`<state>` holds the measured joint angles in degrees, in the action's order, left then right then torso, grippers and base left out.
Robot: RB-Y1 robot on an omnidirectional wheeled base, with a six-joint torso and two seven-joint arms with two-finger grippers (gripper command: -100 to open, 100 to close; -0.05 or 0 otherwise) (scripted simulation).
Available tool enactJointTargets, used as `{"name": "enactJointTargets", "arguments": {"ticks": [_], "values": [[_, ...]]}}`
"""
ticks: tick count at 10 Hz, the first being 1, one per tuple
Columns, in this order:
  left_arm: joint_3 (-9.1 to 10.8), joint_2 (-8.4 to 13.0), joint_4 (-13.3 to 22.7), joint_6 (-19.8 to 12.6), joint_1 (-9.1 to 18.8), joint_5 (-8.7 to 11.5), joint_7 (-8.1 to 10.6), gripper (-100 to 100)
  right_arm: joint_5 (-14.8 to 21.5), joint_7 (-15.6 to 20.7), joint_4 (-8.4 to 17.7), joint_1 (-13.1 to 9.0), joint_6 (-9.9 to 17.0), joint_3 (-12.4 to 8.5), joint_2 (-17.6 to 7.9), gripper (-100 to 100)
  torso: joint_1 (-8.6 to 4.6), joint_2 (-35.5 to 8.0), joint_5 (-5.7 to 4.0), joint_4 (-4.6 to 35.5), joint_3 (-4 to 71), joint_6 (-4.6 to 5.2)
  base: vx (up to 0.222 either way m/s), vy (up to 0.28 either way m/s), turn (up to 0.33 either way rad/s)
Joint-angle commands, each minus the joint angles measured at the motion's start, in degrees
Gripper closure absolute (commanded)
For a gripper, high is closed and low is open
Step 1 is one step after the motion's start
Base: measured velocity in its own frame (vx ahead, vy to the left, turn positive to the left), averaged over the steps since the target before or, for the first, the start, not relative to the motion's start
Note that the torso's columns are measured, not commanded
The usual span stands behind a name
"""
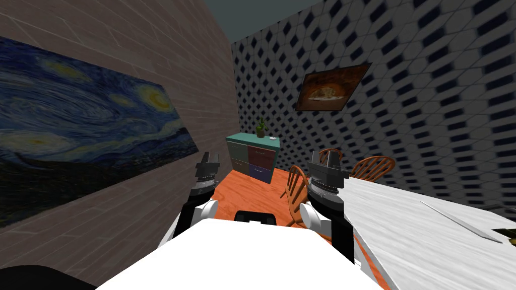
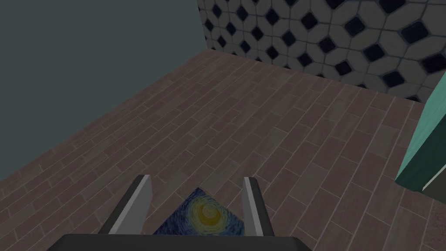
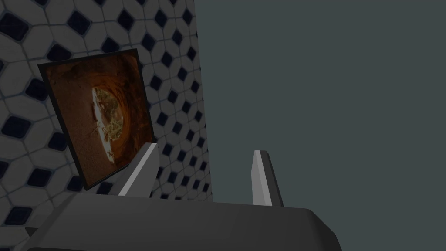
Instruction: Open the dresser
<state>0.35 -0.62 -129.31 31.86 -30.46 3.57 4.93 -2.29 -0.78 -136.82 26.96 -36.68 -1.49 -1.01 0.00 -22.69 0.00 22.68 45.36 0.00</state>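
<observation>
The dresser (image 1: 253, 157) stands far ahead in the room's corner, with a teal top and frame and several drawer fronts in grey, dark red and dark blue. A slice of its teal side (image 2: 424, 144) shows in the left wrist view, off to one side of the fingers. My left gripper (image 1: 208, 160) is raised in front of my chest, open, with nothing between its fingers (image 2: 138, 205). My right gripper (image 1: 327, 159) is raised likewise and open, fingers (image 3: 143, 172) empty. Both hang well short of the dresser.
A small potted plant (image 1: 260, 128) and a white dish (image 1: 272, 137) sit on the dresser. Wooden chairs (image 1: 297, 189) and a long white table (image 1: 423, 226) line the right. A brick wall with a large painting (image 1: 75, 136) runs on the left. Orange floor (image 1: 237, 194) leads ahead.
</observation>
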Motion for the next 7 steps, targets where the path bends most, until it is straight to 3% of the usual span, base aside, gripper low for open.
{"name": "enactJointTargets", "arguments": {"ticks": [1,3,4,7], "values": [[0.00,0.00,0.00,0.00,0.00,0.00,0.00,0,0.00,0.00,0.00,0.00,0.00,0.00,0.00,0,0.00,-4.24,0.00,4.23,8.45,0.00,0.000,0.000,0.000],[0.00,0.00,0.00,0.00,0.00,0.00,0.00,0,0.00,0.00,0.00,0.00,0.00,0.00,0.00,0,0.00,-12.70,0.00,12.69,25.37,0.00,0.000,0.000,0.000],[0.02,1.61,0.30,-0.18,0.36,0.04,-0.08,-100,0.00,0.00,0.00,0.00,0.00,0.00,0.00,0,0.00,-16.93,0.00,16.92,33.83,0.00,0.016,-0.001,-0.014],[0.09,5.06,1.46,-0.88,1.78,0.20,-0.38,-100,0.00,0.00,0.02,0.01,0.00,0.00,0.00,0,0.04,-19.46,0.01,19.51,39.19,0.00,0.034,0.011,-0.029]]}}
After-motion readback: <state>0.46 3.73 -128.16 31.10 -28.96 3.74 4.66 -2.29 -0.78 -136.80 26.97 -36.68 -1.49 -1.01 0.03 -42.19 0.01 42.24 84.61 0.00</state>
